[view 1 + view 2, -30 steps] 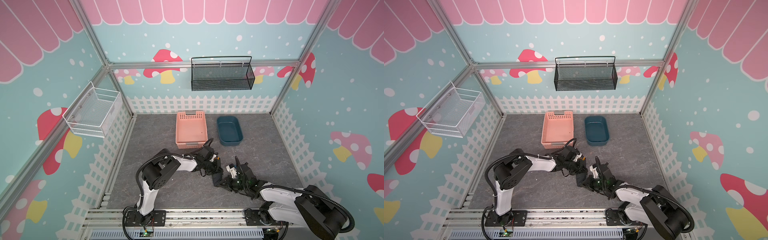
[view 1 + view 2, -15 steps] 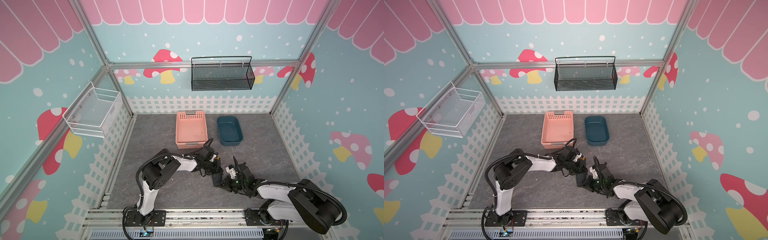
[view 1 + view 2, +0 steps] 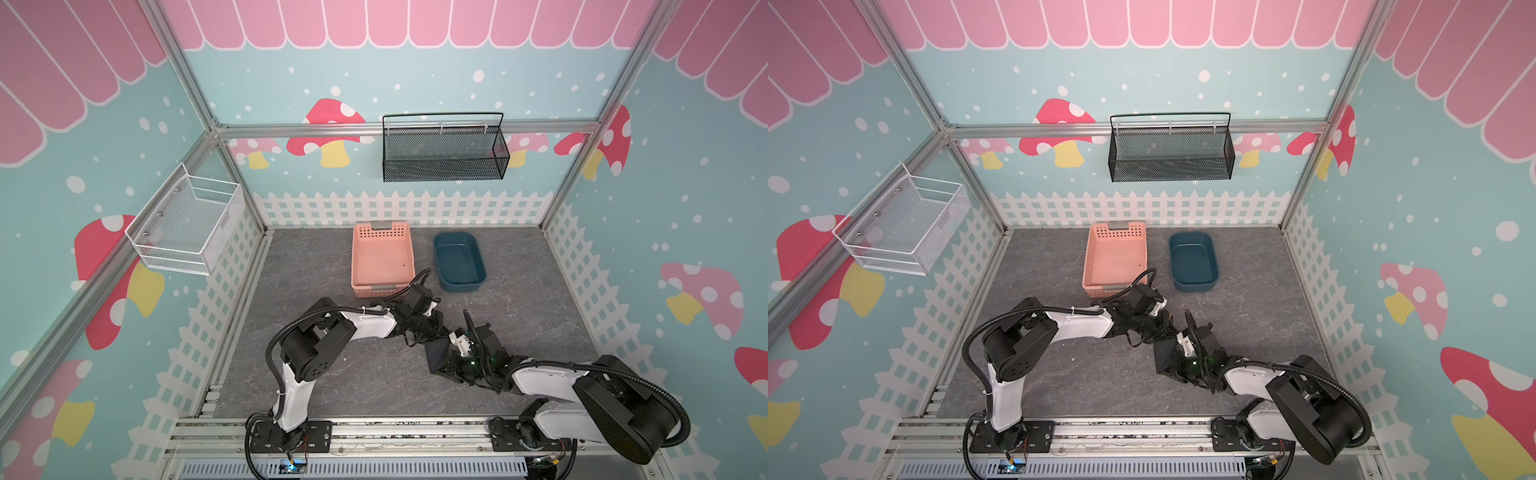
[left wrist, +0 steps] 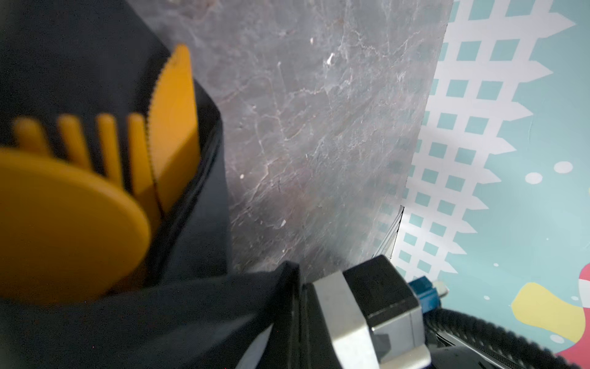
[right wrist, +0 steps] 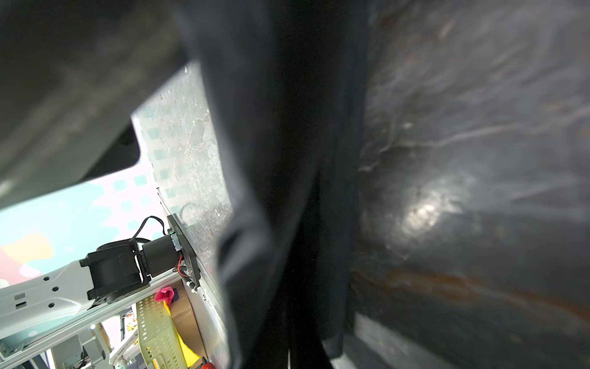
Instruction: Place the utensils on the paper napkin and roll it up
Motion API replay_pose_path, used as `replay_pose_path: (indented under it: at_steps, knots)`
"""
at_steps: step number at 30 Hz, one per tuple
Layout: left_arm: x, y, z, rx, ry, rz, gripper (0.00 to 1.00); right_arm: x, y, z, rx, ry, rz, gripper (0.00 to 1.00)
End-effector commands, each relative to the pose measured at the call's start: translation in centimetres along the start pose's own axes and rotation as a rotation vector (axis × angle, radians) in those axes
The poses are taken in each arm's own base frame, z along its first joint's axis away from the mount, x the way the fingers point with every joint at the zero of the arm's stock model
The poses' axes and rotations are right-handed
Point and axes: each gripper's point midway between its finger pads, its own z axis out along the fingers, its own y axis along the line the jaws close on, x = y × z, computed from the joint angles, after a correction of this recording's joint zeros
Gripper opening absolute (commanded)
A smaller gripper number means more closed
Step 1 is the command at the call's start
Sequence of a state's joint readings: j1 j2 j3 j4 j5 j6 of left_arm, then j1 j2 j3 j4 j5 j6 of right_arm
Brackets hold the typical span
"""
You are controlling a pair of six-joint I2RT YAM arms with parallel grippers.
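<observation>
The black paper napkin [image 3: 436, 354] [image 3: 1163, 353] is folded up off the grey floor between my two grippers in both top views. In the left wrist view the orange utensils lie inside the paper napkin [image 4: 194, 242]: spoon bowl [image 4: 64, 223], fork tines [image 4: 105, 143] and serrated knife [image 4: 174, 127]. My left gripper [image 3: 440, 332] [image 4: 297, 322] is shut on a napkin edge. My right gripper [image 3: 452, 364] [image 5: 289, 348] is shut on a hanging fold of the napkin [image 5: 281, 159], just in front of the left one. The utensils are hidden in the top views.
A pink basket [image 3: 376, 291] and a dark blue tub [image 3: 461, 286] stand behind the grippers, the basket close to the left wrist. A black mesh basket [image 3: 444, 153] hangs on the back wall, a white wire basket [image 3: 187, 224] on the left wall.
The right arm has shifted slightly leftward while both grippers keep their hold. The napkin bundle stays in about the same place.
</observation>
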State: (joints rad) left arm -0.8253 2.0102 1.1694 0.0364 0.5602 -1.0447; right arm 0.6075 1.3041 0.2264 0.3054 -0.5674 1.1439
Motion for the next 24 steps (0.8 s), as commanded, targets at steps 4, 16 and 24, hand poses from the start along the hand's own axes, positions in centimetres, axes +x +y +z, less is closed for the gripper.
replay_pose_path:
  at_steps: [4, 16, 24]
  knots:
    - [-0.6, -1.3, 0.7, 0.018, -0.007, 0.010, 0.00, 1.4, -3.6, 0.0, 0.133, 0.034, 0.074, 0.06]
    - [0.2, 2.3, 2.5, -0.047, 0.030, -0.008, 0.00, 1.1, -3.3, -0.2, 0.128, 0.022, 0.068, 0.06]
    - [0.9, 4.5, 3.0, -0.086, 0.049, -0.004, 0.00, 0.2, -1.8, -1.0, 0.127, -0.008, 0.054, 0.17]
